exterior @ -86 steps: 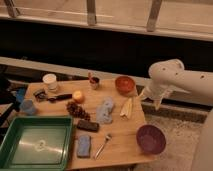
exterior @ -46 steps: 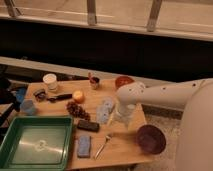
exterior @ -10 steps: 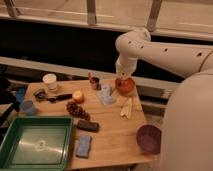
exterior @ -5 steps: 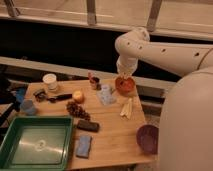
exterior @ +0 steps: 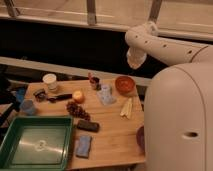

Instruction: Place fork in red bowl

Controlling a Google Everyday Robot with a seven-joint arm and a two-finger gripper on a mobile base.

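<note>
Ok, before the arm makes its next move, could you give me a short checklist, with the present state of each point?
1. Red bowl stands upright at the far side of the table: ok.
2. Fork lies inside the red bowl: cannot tell. No fork shows on the table.
3. Gripper is raised above the red bowl and apart from it: ok.
4. Gripper holds nothing: cannot tell.
5. Pale packet and small dark cup stand apart from the red bowl: ok.
</note>
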